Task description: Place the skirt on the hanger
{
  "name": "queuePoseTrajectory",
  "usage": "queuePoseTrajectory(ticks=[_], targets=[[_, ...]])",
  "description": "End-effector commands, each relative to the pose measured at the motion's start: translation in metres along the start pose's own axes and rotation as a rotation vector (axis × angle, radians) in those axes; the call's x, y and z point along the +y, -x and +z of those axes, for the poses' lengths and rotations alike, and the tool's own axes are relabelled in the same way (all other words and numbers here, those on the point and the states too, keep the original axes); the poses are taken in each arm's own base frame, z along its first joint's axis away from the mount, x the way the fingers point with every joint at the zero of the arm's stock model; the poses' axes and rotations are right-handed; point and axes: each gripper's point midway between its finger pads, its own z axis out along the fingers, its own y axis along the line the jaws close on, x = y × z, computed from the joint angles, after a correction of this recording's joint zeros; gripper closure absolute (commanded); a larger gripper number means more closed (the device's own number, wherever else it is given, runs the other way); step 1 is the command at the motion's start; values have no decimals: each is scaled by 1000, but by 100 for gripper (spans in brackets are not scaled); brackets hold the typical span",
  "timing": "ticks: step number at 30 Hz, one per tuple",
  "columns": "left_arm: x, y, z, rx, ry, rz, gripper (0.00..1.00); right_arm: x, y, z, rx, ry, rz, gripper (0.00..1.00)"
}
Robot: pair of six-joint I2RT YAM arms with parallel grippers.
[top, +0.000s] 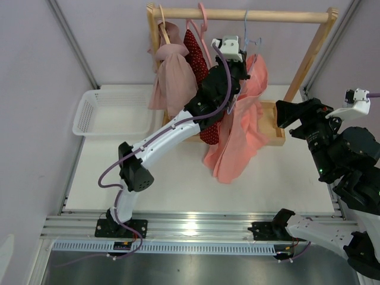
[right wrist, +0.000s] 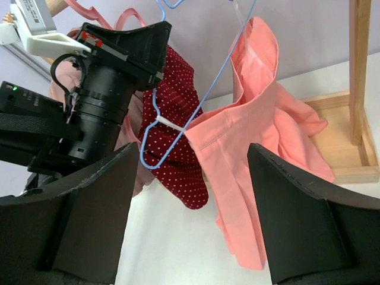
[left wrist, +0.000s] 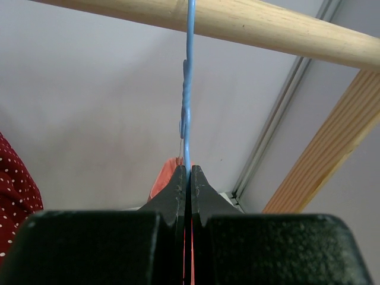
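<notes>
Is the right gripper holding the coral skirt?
No, the right gripper stands open and empty, and the skirt hangs beyond it, untouched.

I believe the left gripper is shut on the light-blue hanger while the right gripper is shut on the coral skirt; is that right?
Not quite. The right gripper is open and grips nothing; the right wrist view shows its fingers spread wide, with the skirt hanging beyond them. The left gripper is indeed shut on the light-blue hanger.
</notes>
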Motion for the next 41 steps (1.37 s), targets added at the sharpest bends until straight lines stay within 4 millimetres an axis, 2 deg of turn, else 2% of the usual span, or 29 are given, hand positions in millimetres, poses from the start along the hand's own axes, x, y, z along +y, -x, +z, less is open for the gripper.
queuePoseTrajectory(ticks=[1, 2, 3, 5, 7, 8, 10, 11, 12, 13, 14, 15, 16, 17, 18, 20, 21, 22, 23, 24, 25, 26, 27, 28, 30, 34, 35, 41], targets=[[-22, 40, -22, -27, -92, -40, 99, 1, 8, -3, -30, 15, 38, 20], [-22, 43, -23, -29, -95, -39, 96, 0, 8, -3, -31, 12, 36, 20], [-22, 52, -27, -38, -100, -39, 85, 1, 8, -3, -31, 13, 34, 20], [-27, 54, -34, -31, -125, -27, 78, 0, 6, -3, -27, 8, 29, 20], [-31, 68, -44, -39, -153, -15, 67, -1, 4, -2, -23, 4, 25, 20], [-33, 72, -47, -39, -168, -10, 58, -1, 3, -1, -21, 3, 20, 19], [-35, 87, -58, -35, -200, 2, 48, 0, 3, 0, -21, 5, 20, 19], [-36, 92, -62, -33, -213, 6, 38, 0, 3, 0, -19, 5, 18, 18], [-35, 88, -66, -7, -222, 18, 34, 1, 2, 1, -16, 6, 14, 18], [-35, 92, -71, -2, -233, 20, 31, 2, 1, 1, -12, 11, 9, 18], [-32, 114, -82, -24, -245, 6, 28, 4, -1, 1, -2, 21, 2, 17], [-29, 93, -90, 43, -251, 40, 26, 7, -4, 4, 10, 25, -11, 16], [-25, 99, -97, 44, -251, 39, 25, 10, -13, 6, 43, 36, -39, 15], [-16, 130, -114, 11, -251, 17, 22, 13, -13, 7, 55, 43, -40, 15], [-7, 103, -123, 88, -240, 43, 22, 14, -20, 9, 77, 44, -55, 15], [8, 112, -143, 101, -228, 27, 20, 16, -33, 12, 120, 43, -64, 14], [24, 123, -165, 102, -222, 3, 20, 15, -42, 14, 139, 42, -72, 14], [34, 101, -176, 150, -212, 23, 19, 15, -45, 13, 141, 53, -68, 12], [42, 104, -187, 150, -207, 19, 19, 16, -50, 13, 154, 65, -64, 11], [62, 109, -208, 156, -177, 11, 18, 13, -62, 14, 176, 60, -80, 10], [73, 92, -218, 193, -161, 29, 18, 11, -66, 14, 188, 56, -88, 8], [81, 92, -227, 200, -154, 34, 18, 8, -70, 14, 198, 45, -94, 7], [94, 96, -244, 212, -144, 30, 18, 4, -76, 14, 209, 28, -99, 1], [104, 85, -253, 239, -126, 41, 18, -2, -81, 13, 228, 5, -113, 1], [120, 87, -275, 253, -119, 34, 18, -10, -84, 13, 233, -38, -119, 1], [145, 73, -300, 290, -81, 48, 18, -28, -95, 11, 245, -98, -151, 1], [148, 67, -304, 306, -78, 52, 18, -31, -91, 8, 231, -97, -145, 1], [155, 56, -317, 341, -78, 38, 18, -34, -92, 8, 210, -97, -133, 0]])
